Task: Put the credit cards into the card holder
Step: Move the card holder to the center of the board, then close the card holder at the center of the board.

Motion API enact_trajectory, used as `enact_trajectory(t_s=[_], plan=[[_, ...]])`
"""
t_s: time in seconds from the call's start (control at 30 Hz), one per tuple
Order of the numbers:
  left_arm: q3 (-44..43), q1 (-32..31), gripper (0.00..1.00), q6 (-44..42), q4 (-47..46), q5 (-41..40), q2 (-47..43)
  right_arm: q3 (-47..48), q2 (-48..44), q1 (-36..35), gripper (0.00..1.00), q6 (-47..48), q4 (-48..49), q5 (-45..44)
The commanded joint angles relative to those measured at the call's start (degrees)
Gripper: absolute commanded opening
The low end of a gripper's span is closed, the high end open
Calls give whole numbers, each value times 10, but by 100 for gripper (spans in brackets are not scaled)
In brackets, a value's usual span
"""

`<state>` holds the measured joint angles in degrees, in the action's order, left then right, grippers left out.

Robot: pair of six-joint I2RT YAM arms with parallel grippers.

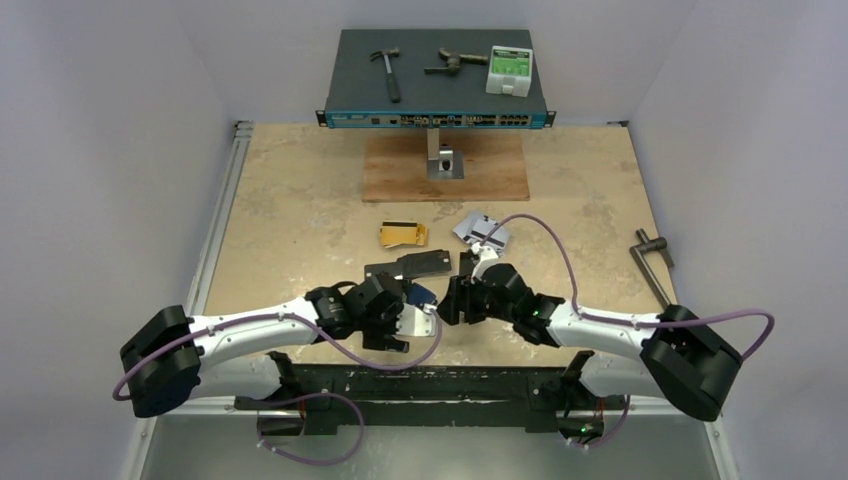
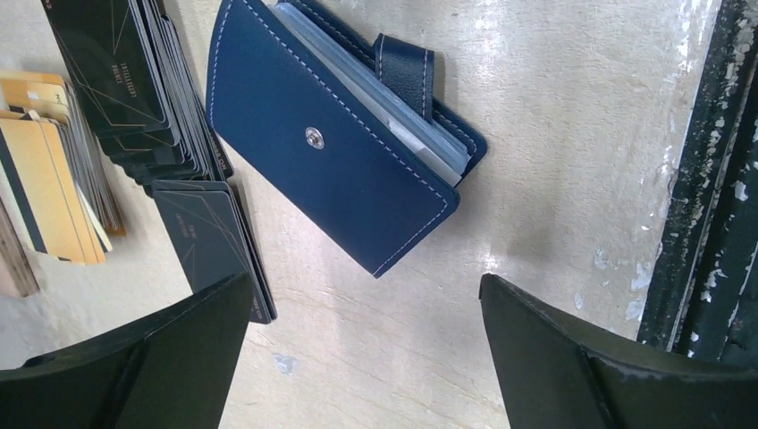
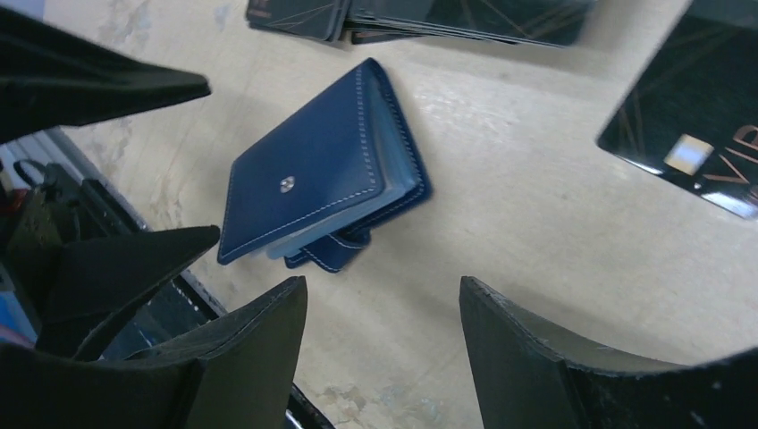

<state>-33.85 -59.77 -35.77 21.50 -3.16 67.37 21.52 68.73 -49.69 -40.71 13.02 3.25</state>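
We see the left gripper point(image 2: 365, 288) and right gripper point(image 3: 383, 290) low over the table point(image 1: 300, 200), both with jaws spread wide, holding nothing. Between them the navy card holder point(image 2: 331, 152) lies folded. Just beyond lie fanned black cards point(image 1: 420, 265), then gold cards point(image 1: 402, 234) and silver cards point(image 1: 482, 232).

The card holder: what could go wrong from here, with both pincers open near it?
1. The card holder lies flat near the table's dark edge; a push from the left pincer could slide it off.
2. The fanned black cards lie right beside it, so a grasp may scatter them.
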Motion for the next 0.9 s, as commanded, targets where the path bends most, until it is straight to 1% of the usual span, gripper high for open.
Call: enact_trajectory(t_s=[0.0,0.07,0.13,0.27,0.4,0.47,0.57,0.7,0.77,0.87], plan=[[-16,10,100,48,-2,23,-11,13,25,-13,64,100,98,45],[-28,12,100,65,2,50,-8,10,35,-13,65,124,139,71],[-37,14,100,79,0,66,-5,15,47,-13,68,140,152,82],[-44,14,100,90,-21,78,10,18,79,-13,64,139,186,98],[-45,13,86,74,-55,84,21,-9,90,-13,63,100,247,110],[-47,12,85,66,-52,98,28,-23,83,-13,63,80,266,110],[-50,7,83,72,-59,96,32,-51,60,-13,63,56,294,105],[-55,5,66,77,-71,72,41,-74,32,-13,63,36,305,93],[-57,5,62,72,-78,49,42,-81,20,-13,63,33,301,90],[-68,6,52,68,-71,34,43,-97,2,-13,63,25,301,83]])
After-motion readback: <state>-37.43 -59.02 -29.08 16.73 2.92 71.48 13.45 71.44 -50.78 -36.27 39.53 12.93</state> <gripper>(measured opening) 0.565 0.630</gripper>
